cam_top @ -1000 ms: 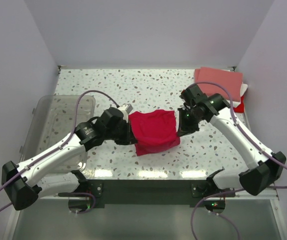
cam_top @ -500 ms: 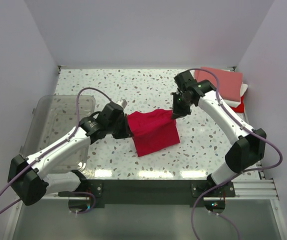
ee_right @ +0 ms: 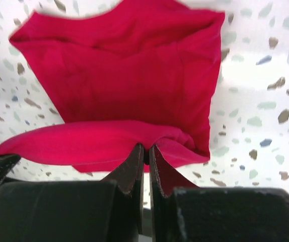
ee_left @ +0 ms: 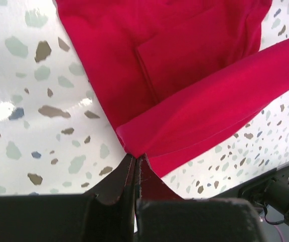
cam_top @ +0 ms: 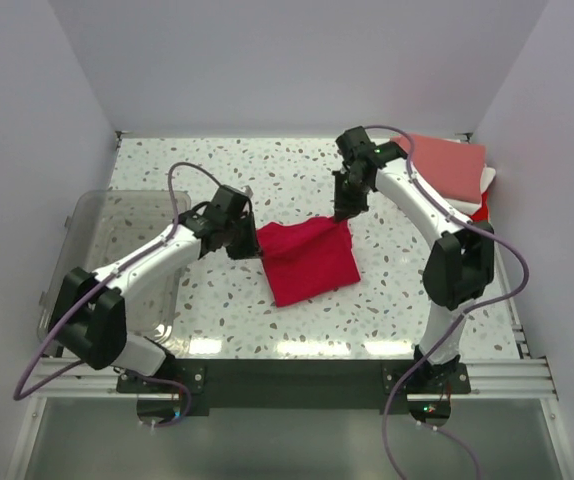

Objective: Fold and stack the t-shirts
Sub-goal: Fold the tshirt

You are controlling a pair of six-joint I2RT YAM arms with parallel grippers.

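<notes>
Crimson-red t-shirt (cam_top: 307, 262), plain and unpatterned, on the white table (cam_top: 267, 170) speckled with grey, brown, pale green and blue. My left gripper (ee_left: 136, 160) and right gripper (ee_right: 145, 149) are black; my left arm (cam_top: 142, 268) and right arm (cam_top: 419, 205) are white with black joints. Far right of the crimson shirt, a salmon-pink t-shirt (cam_top: 445, 162) tops a white t-shirt (cam_top: 488, 180) and a red t-shirt (cam_top: 480, 212). Left of it is a clear bin (cam_top: 107, 235).

The top camera sits high up at the near side and looks down on the whole table (cam_top: 267, 165). Each wrist camera looks out from just behind its own gripper, very close up: the left gripper (ee_left: 135, 160) and the right gripper (ee_right: 146, 150). All three see the red shirt (cam_top: 309, 262).
</notes>
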